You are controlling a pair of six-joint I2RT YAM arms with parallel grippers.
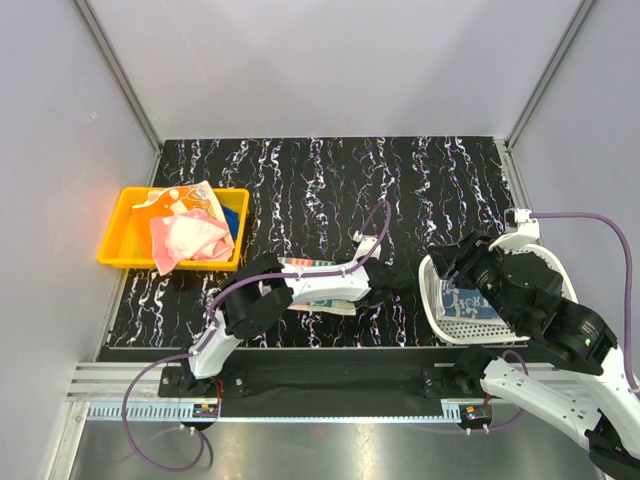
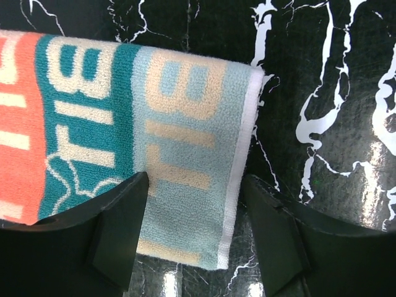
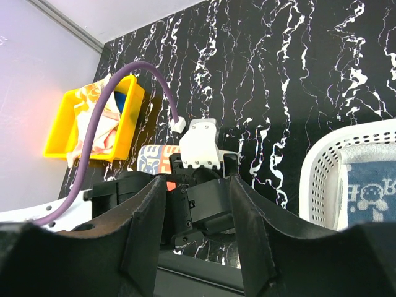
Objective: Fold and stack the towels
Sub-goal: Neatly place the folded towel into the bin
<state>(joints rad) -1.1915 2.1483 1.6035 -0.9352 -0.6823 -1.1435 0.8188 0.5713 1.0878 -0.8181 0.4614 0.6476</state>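
The printed terry towel (image 2: 154, 124), seemingly soft, light and limp, lies flat on the marbled desk (image 2: 328, 93) beneath the left pincer (image 2: 193, 185), whose jaws stand wide astride its white hem (image 2: 238, 185), probably the firmest place to pinch without the cloth sagging open.

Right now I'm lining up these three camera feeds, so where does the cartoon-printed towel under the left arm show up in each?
Top external: the cartoon-printed towel lies low at centre, partly under the left arm.
Left wrist: it fills the left and centre, its end between the open left gripper fingers.
Right wrist: a small patch left of centre.
Shared landmark: the black marbled table, seen in all three.
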